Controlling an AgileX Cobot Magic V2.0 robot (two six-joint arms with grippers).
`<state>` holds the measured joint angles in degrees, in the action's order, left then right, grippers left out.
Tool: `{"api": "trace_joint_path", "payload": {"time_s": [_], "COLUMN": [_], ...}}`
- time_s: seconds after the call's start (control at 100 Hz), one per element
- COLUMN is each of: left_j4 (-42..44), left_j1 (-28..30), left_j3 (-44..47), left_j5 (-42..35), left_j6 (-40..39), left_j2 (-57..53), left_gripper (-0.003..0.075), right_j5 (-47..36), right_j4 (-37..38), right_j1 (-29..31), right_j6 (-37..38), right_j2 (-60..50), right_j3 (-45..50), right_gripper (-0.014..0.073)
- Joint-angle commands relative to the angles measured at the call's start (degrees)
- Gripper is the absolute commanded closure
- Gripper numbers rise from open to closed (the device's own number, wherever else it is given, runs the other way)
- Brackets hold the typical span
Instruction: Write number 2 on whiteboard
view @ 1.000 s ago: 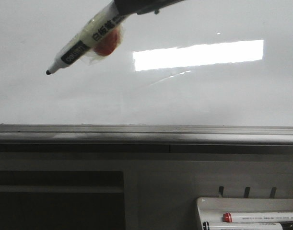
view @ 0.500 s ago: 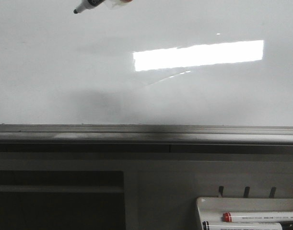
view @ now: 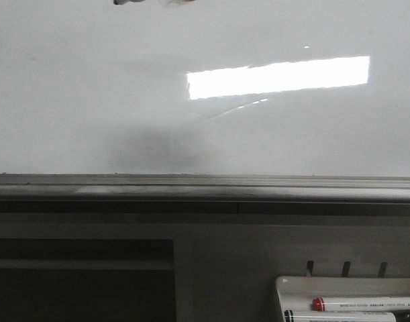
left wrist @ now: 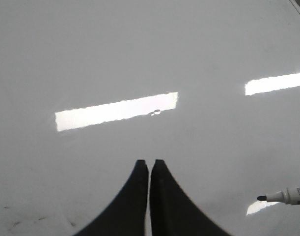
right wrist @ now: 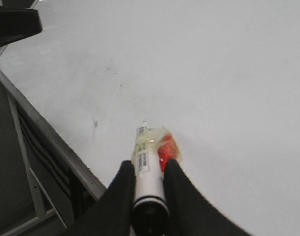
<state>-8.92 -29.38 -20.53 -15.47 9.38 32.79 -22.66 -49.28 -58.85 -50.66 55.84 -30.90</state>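
Item: my left gripper (left wrist: 150,164), two dark tapering fingers pressed together with only a hairline gap, holding nothing, poised over the large glossy white whiteboard (left wrist: 140,54); the bright rectangular light reflection (left wrist: 116,111) lies on the board just past the fingertips. Item: the board in the front view (view: 70,100), filling the upper frame, its grey metal lower edge (view: 205,189) running the full width below; no written stroke of the number 2 can be made out on its surface. Item: white marker with black tip (right wrist: 146,162), clamped between the two dark fingers of my right gripper (right wrist: 149,169), a red piece under clear wrap on its barrel, tip pointing toward the board; whether it touches I cannot tell. Front view shows only its blurred end at the top edge. Item: small white marker tray (view: 285,285), lower right, holding a red-capped marker (view: 362,304).
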Motion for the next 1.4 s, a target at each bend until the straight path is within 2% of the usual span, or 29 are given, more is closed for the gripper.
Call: {"api": "trace_joint_path", "payload": {"time_s": [0.0,0.47,0.86,1.14,1.39], "left_j4": [-0.5,-0.5,-0.5,-0.5,-0.5], "left_j1": [0.1,0.1,0.1,0.1,0.1], "left_j3": [-1.7,-1.7,-1.7,-1.7,-1.7], "left_j5": [-4.7,-4.7,-4.7,-4.7,-4.7], "left_j6": [-0.5,-0.5,-0.5,-0.5,-0.5], "left_j2": [-0.1,-0.1,-0.1,-0.1,-0.1], "left_gripper": [0.0741,0.0741,0.0741,0.0741,0.0741], "right_j5": [-1.5,13.3,9.1,8.6,9.9], "right_j4": [0.6,1.3,1.5,0.9,-3.1], "right_j1": [2.5,14.9,15.0,19.0,21.6], "right_j6": [-0.9,-1.3,-1.3,-1.3,-1.3], "right_j2": [-0.5,3.2,8.0,7.5,3.3], "right_j3": [-1.7,-7.2,-9.5,-9.5,-2.9], "right_gripper": [0.0664,0.0664,0.0664,0.0664,0.0652]}}
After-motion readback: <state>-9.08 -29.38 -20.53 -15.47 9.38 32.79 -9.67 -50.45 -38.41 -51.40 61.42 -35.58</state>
